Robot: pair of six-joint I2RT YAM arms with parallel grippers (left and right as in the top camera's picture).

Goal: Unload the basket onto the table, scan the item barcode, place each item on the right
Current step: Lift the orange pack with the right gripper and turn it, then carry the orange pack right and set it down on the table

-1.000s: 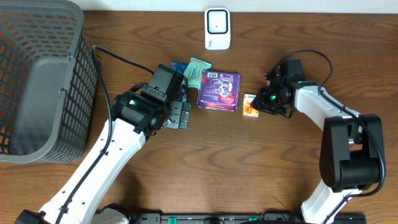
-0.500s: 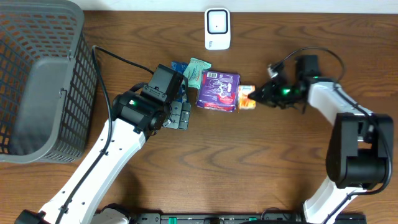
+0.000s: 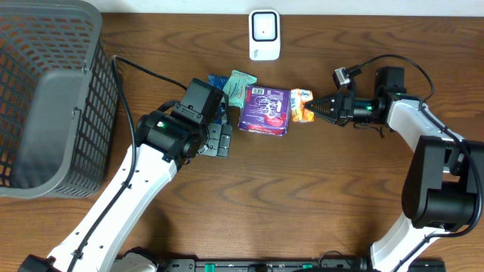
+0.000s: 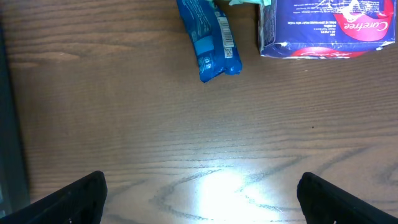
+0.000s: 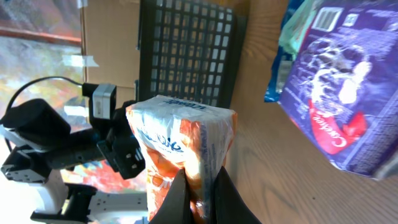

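Basket (image 3: 45, 98) is sitting at the far left of the table (image 3: 227, 196); the left gripper (image 4: 202, 199) is hanging over bare wood with its fingers spread wide, gripping nothing; a blue packet (image 4: 208, 40) and a purple pack (image 3: 266, 110) are lying just ahead of it; a white scanner (image 3: 265, 35) is standing at the far edge; the right gripper (image 3: 316, 108) is pinching the orange packet (image 3: 301, 105), holding it just beside the purple pack's right edge.

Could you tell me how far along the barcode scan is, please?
Done: the right claw is shut on the orange packet. In hand: the packet is held beside the purple pack. To do: showing its barcode to the white scanner; the left claw hangs open.
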